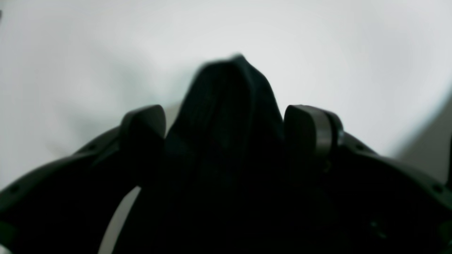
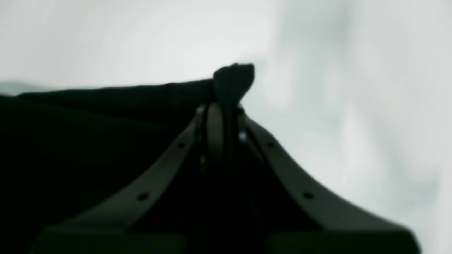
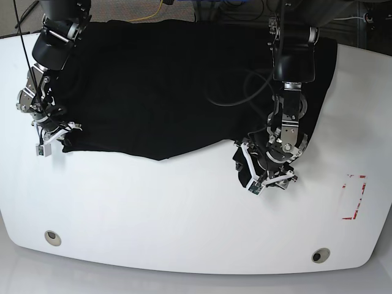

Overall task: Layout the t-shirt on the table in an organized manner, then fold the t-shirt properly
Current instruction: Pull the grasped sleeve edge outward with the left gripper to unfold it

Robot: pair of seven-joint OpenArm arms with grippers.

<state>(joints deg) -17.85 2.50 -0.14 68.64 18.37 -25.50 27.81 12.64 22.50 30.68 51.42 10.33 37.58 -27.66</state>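
Black t-shirt (image 3: 159, 86) spread over far half of white table (image 3: 184, 214), near hem uneven. Left end effector (image 1: 226, 123) spread wide around a bunched fold at hem, pads clear of cloth. Right end effector (image 2: 224, 116) pinched tight on opposite hem corner.

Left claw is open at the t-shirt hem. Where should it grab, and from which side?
Take the bunched corner of the t-shirt that pokes between the open fingers of the left claw. It stands up as a thick fold off the table, so the fingers can likely close across it from the near edge. The right claw is pinching the opposite corner.
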